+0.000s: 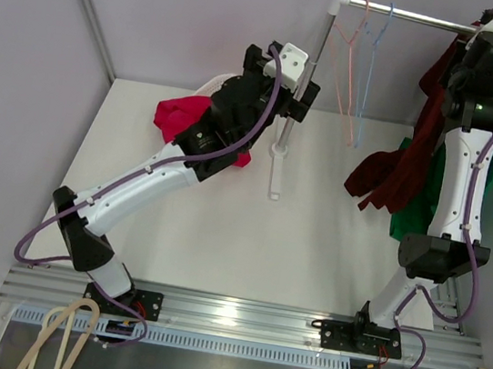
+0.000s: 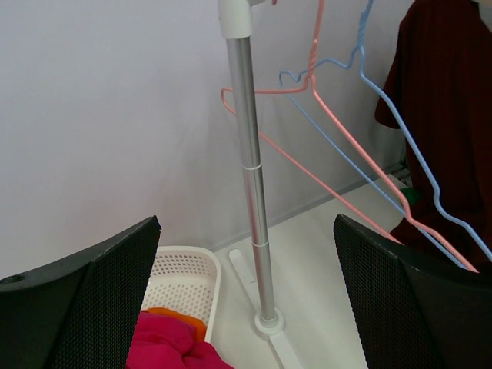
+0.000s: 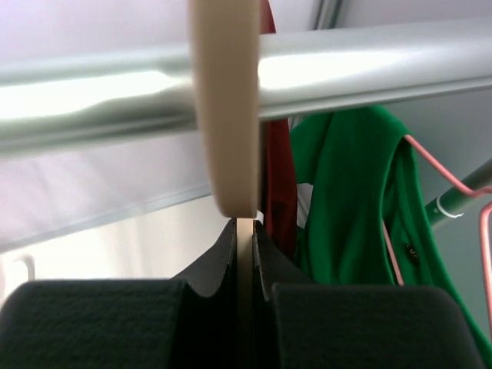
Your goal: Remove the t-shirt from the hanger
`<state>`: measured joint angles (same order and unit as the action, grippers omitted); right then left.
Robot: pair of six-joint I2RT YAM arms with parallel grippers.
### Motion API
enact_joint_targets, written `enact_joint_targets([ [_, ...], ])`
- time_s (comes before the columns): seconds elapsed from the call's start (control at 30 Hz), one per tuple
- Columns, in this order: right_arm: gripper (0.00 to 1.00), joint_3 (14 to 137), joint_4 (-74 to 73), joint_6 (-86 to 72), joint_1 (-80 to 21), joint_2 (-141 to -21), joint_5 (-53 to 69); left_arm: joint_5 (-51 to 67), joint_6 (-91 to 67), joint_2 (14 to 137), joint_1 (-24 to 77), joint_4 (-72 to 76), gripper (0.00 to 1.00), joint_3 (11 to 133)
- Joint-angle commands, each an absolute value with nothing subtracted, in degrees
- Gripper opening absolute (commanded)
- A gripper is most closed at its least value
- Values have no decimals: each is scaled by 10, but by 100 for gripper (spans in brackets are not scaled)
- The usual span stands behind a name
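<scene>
The t-shirt (image 1: 393, 173) should handle as light, limp cloth: it will sag and stretch rather than hold a shape, and could snag on the hanger's arms if tugged sideways. A good hold looks to be a bunched fold at the hem or a shoulder, so it slides down off one arm at a time. The hanger (image 3: 224, 115) seems stiff and light, and its smooth hook may slip along the rail (image 3: 369, 61)

The shirt is dark red, hanging in loose folds at the far right of the scene, below the rail's right end, with its lowest lump drooping left towards the table. How much of it sits on the hanger's arms cannot be told, since the right arm covers that spot. The hanger is pale beige, its hook looped over the rail

The right gripper (image 3: 244, 238) is just under the rail, fingers pinched tight on the hanger's neck below the hook. Just to the right of the red cloth hangs a green shirt (image 3: 346, 192)

The left gripper (image 2: 246, 231) is spread wide and empty, well left of the shirt, facing the stand's pole (image 1: 314, 65). Bare pink (image 1: 348, 61) and blue (image 1: 377, 56) hangers dangle between pole and shirt. A white basket (image 2: 184, 280) with pink cloth (image 1: 178, 115) sits at the far left
</scene>
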<state>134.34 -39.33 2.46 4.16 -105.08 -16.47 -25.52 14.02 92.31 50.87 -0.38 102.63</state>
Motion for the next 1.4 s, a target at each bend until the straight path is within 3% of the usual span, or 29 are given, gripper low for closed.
enact_joint_targets([
  [0.0,0,1366,-329,59,10,-986,-169,-271,167,906,528,22,100,1043],
  [0.37,0,1315,-330,69,-92,-904,-215,-279,179,827,580,56,99,959],
  [0.6,0,1198,-275,63,-111,-824,-240,-290,206,795,639,78,100,909],
  [0.87,0,1396,-357,72,-105,-946,-237,-296,205,801,651,69,100,914],
  [1.03,0,1290,-307,33,-124,-876,-260,-291,208,779,668,74,100,884],
  [1.37,0,1254,-355,-11,-142,-827,-286,-291,192,745,716,73,100,838],
])
